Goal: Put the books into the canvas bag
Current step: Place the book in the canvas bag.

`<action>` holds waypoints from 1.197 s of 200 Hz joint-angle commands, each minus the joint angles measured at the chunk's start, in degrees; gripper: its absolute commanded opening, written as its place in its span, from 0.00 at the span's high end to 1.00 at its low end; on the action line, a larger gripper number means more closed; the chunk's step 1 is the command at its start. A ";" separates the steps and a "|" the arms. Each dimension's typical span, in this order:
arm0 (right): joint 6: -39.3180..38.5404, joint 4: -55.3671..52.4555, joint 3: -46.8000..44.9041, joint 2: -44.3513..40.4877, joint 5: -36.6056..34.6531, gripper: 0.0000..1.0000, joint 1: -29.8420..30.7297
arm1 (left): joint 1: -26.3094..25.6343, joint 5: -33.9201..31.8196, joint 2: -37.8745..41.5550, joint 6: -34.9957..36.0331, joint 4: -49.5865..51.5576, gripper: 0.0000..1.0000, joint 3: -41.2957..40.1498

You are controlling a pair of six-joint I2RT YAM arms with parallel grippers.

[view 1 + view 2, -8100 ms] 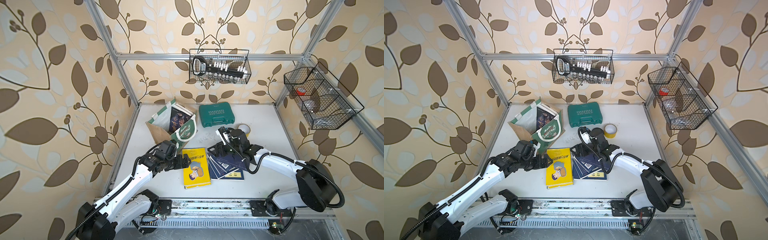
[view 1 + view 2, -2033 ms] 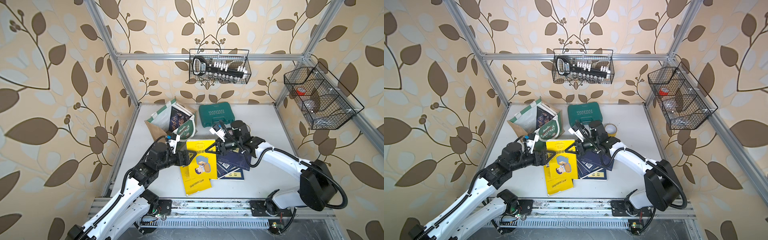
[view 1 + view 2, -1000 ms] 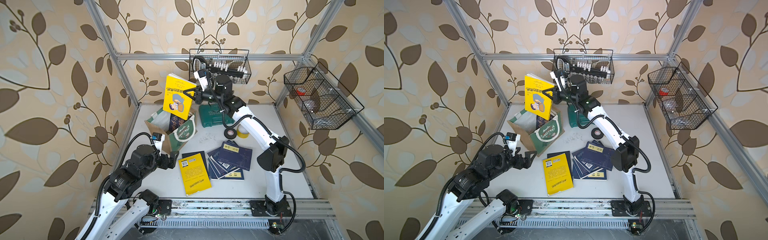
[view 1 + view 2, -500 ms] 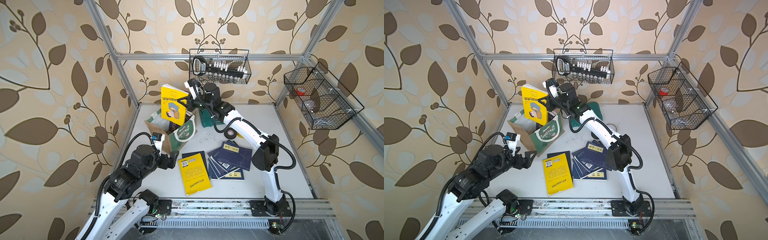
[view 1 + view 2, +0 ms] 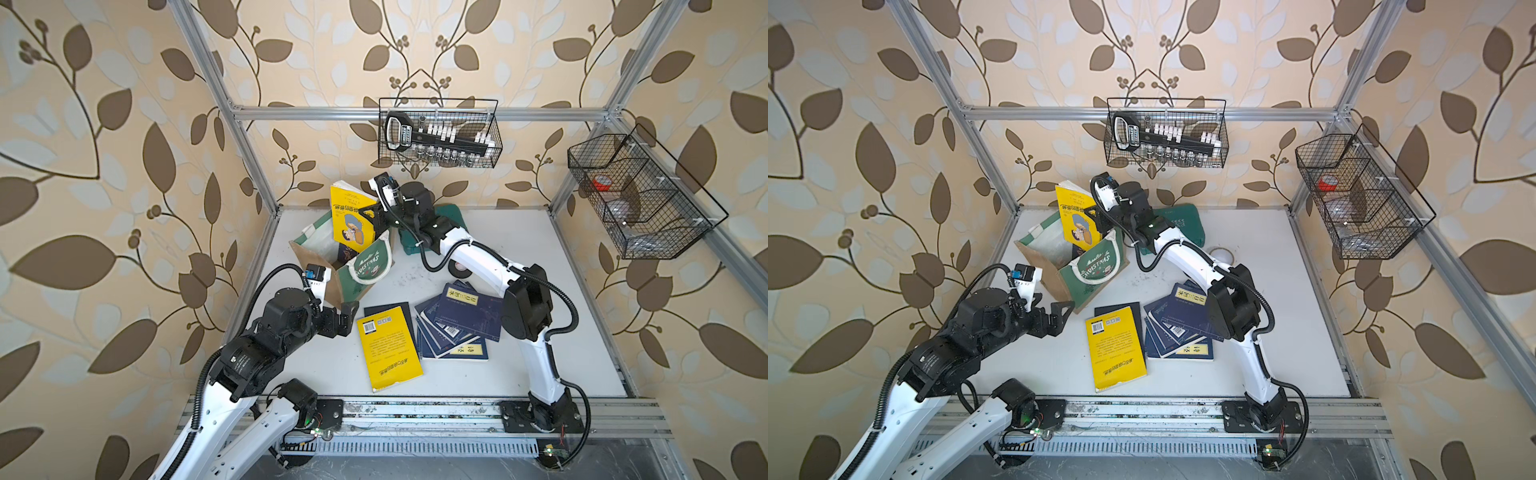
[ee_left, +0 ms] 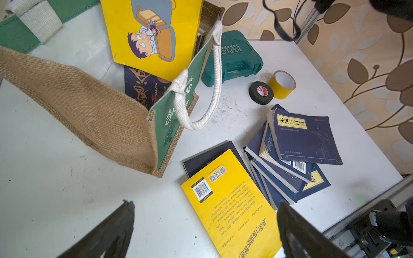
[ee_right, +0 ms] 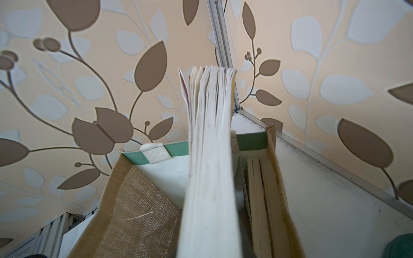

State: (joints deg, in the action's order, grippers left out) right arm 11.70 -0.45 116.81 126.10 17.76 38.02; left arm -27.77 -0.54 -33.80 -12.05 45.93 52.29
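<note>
R pincer (image 5: 374,216) grips cartoon book (image 5: 351,212), lower end inside bag (image 5: 365,266); dark book (image 6: 143,89) already in. L pincer (image 5: 1061,318) open, empty. I reckon yellow book (image 5: 388,349) + navy pile (image 5: 465,320) on desk (image 5: 519,232) left.

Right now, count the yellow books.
2. One yellow book upright in the right hand, lower end inside the canvas bag; another yellow book flat on the table. Others may hide inside.

Robot lab cell: aluminium frame (image 5: 311,112), wallpaper panels (image 5: 104,166), wire basket (image 5: 490,160), arm-mounting rail (image 5: 415,411).
</note>
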 commanded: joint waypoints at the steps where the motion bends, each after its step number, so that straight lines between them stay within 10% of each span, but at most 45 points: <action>1: -0.72 8.86 -1.75 0.59 -2.21 1.00 0.56 | -0.18 -0.25 -0.12 1.06 -1.64 0.01 -0.27; 167: -2.44 10.12 -2.43 2.15 -6.97 0.54 1.53 | -0.18 0.78 -1.39 0.96 -1.86 0.01 -0.48; 239: -5.13 4.87 -10.20 -9.95 -1.89 0.03 1.53 | -0.18 5.00 -5.28 0.16 -1.82 0.01 -0.20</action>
State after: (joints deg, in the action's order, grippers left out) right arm 8.34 6.63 111.44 124.53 13.82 39.38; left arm -27.77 1.54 -37.19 -12.08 45.54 52.18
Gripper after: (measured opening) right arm 0.912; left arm 0.991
